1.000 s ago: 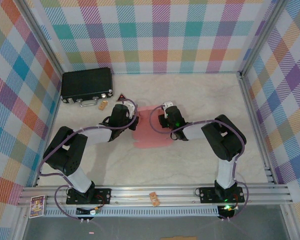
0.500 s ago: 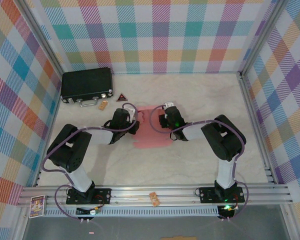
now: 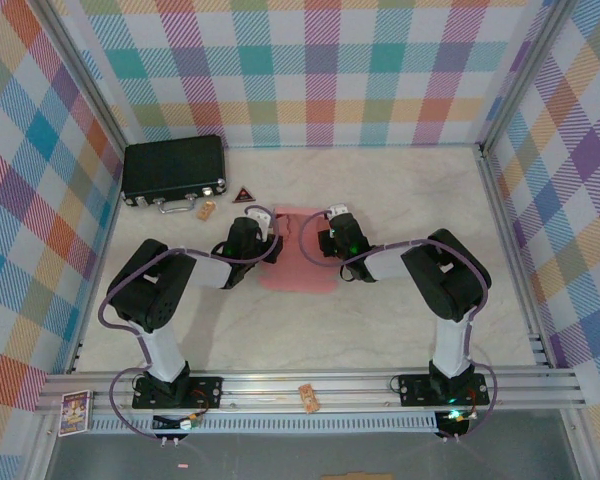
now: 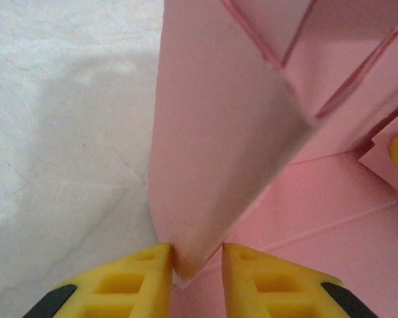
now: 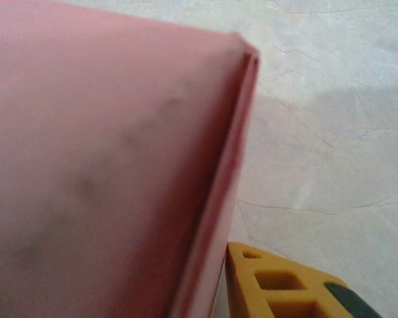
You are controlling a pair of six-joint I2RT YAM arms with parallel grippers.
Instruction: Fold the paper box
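Pinching one paper box [image 3: 300, 272] by its flap, left jaws hold; right jaws' state unclear.

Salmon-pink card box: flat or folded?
Partly folded: the salmon-pink card box has one side panel standing upright off its flat base, corner between the left hand's yellow fingers.

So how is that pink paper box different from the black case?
The paper box is pink card, the black case dark with metal latches. The paper box has a panel standing up; the black case lies shut. The paper box sits mid-table, the black case far left. Both rest on the table.
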